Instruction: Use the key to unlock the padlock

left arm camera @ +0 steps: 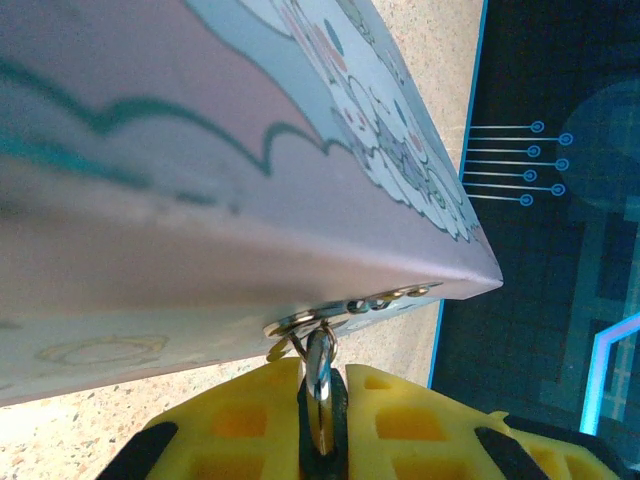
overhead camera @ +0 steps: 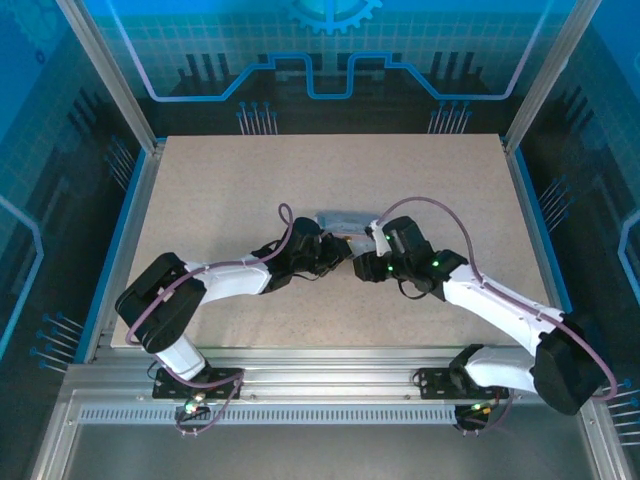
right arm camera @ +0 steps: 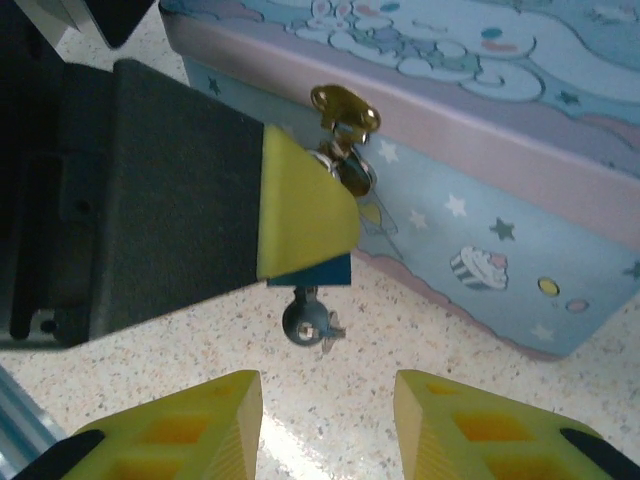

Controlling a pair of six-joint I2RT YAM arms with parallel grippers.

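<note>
A: State of the left pincer (left arm camera: pixel 322 425)?

B: Clenched on the padlock (left arm camera: pixel 319 378). The dark body sat between its yellow pads (left arm camera: pixel 250 425). The silver shackle (left arm camera: pixel 318 350) stuck out past the tips and ran through the metal rings (left arm camera: pixel 300 325) on the tin (left arm camera: pixel 200 200). The tin's front face stood right ahead of the tips.

A: And the right pincer (right arm camera: pixel 327 390)?

B: Released. Its fingers (right arm camera: pixel 205 430) were spread apart and gripped no object.

A: Where was the key (right arm camera: pixel 308 322)?

B: Just ahead of the right pincer's gap and directly under the left pincer's pad, apart from both right fingers. It had a small dark round head with a stub. It hung there above the speckled worktop (right arm camera: pixel 430 330).

A: Anything else by the lock?

B: A brass-coloured tab (right arm camera: pixel 345 105) stood just above the left pincer's tip, against the tin's lid edge. In the overhead view, both pincers met nearly tip to tip at the near side of the tin, mid-worktop.
</note>
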